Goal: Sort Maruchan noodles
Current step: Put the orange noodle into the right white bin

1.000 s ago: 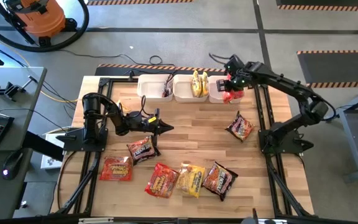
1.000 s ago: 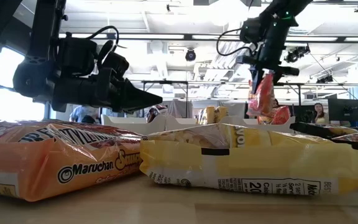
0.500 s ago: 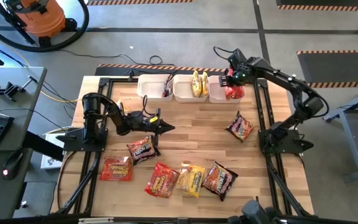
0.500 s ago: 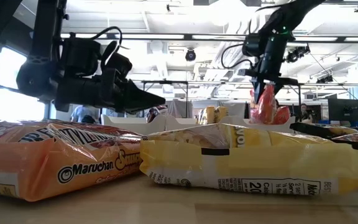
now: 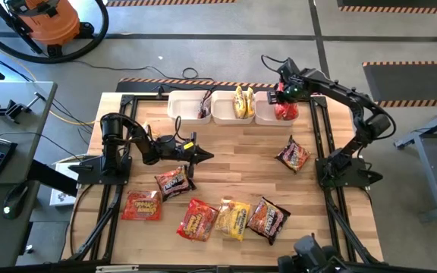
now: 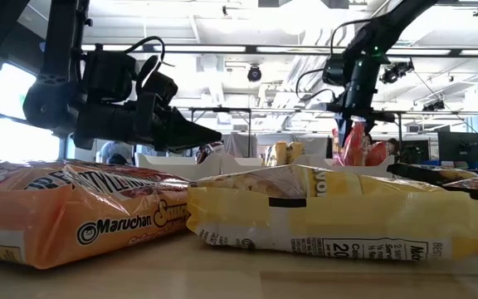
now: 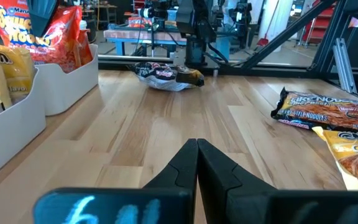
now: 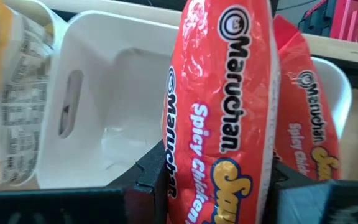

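Observation:
My right gripper [image 5: 282, 92] hangs over the right-hand white bin [image 5: 265, 115] at the table's far edge, shut on a red Maruchan noodle packet [image 8: 222, 106]. Another red packet [image 8: 306, 130] stands in that bin behind it. The middle bin [image 5: 224, 114] holds yellow packets [image 5: 241, 101]. Several more packets lie flat on the wood: a dark one [image 5: 293, 154] at the right, a dark one [image 5: 174, 182] at the left, and a row [image 5: 234, 218] near the front edge. My left gripper [image 5: 203, 157] is shut, holds nothing, and hovers level above the table's middle left. My right gripper pinches the red packet's upper end [image 8: 185, 186] between its two fingers [image 8: 149, 177]. The fingers come from above, pointing steeply down. The packet hangs upright below them, its lower end down inside the right-hand bin; whether it rests on the bin's floor I cannot tell.
A third white bin [image 5: 184, 106] stands at the far left of the row with a small dark thing at its edge. Black frame rails [image 5: 319, 144] run along both sides of the table. Bare wood [image 5: 241, 155] lies between the bins and the packets.
My right gripper has come down over the right-hand bin with the red packet, and its arm has swung in toward the table's far edge. The packet has stayed upright and now hangs lower, beside the red packet in the bin.

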Available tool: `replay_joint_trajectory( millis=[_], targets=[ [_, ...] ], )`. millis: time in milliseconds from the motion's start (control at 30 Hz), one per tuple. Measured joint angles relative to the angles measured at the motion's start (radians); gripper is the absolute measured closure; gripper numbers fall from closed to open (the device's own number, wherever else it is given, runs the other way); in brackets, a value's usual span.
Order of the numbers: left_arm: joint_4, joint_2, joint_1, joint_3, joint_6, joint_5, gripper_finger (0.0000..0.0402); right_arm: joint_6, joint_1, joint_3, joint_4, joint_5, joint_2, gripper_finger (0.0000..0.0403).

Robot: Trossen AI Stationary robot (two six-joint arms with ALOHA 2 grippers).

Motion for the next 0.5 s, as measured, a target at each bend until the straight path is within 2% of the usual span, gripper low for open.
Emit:
replay_joint_trajectory(
  millis=[500],
  targets=[
    [-0.005,0.000,0.000,0.000,0.000,0.000,0.0401,0.002,0.000,0.000,0.002,0.032,0.101,0.0289]
  ],
)
